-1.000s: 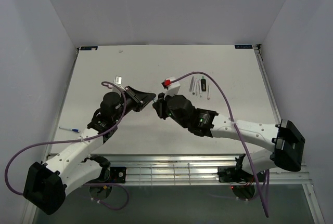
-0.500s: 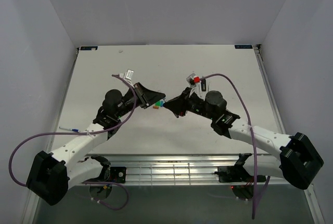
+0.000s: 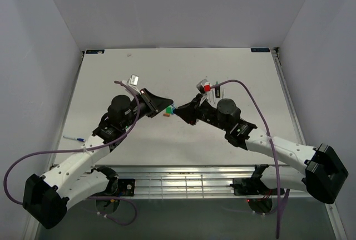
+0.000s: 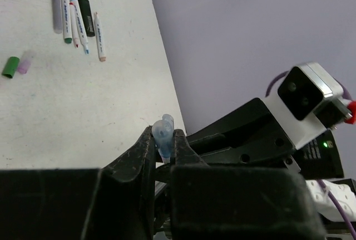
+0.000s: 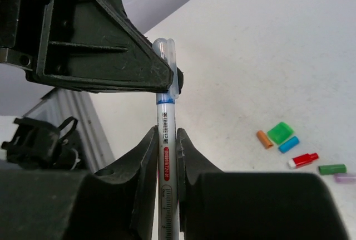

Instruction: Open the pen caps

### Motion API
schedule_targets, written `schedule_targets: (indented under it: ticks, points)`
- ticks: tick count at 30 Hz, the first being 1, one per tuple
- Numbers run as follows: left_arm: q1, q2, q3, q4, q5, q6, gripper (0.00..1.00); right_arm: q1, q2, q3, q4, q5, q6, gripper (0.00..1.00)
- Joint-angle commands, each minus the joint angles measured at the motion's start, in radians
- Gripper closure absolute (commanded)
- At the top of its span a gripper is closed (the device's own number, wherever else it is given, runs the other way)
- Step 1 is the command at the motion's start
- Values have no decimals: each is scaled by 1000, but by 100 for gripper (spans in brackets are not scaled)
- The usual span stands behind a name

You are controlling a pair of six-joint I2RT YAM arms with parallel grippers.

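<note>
White table (image 5: 278, 39); left claw (image 4: 164, 137) grips translucent blue cap (image 5: 167, 67), right claw (image 5: 167, 135) white pen (image 5: 167, 114).

A: Finish on the cap (image 4: 164, 128)?
B: Translucent pale-blue plastic, smooth, slight sheen.
A: The pen (image 5: 166, 114)?
B: White plastic barrel, glossy, printed label.
A: And the left gripper (image 4: 165, 140), the right gripper (image 5: 166, 135)?
B: Both black plastic, matt, faintly grainy, edges scuffed (moulded or printed, can't tell).
A: Next, table (image 4: 83, 101)?
B: White, matt, finely speckled.
A: The loose caps (image 5: 280, 132)?
B: Opaque coloured plastic, smooth; the purple one looks translucent.
A: The rail (image 3: 183, 180) at the table's near edge?
B: Bare metal, ribbed, dull shine. Also cables (image 3: 253, 109): smooth purple sheath. The arm links (image 3: 278, 145): white plastic, satin.
</note>
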Motion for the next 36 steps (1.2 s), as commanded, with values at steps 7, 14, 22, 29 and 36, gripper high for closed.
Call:
schedule_targets:
  ticks: [7,14,22,29,36]
  points:
    - [112,-50,99,303,-556,213,100,58,-65,-105,-675,477,-186,92]
    - [121,-11,65,488,-232,244,100,-22,-128,-214,-350,-295,-78,92]
    - [187,193,195,501,53,143,100,-25,-74,-341,139,-651,335,92]
    - [184,269,375,52,-157,54,100,48,-131,-171,-549,-179,10,92]
    - [172,387,536,-248,-210,122,100,116,-134,-82,-727,221,-18,92]
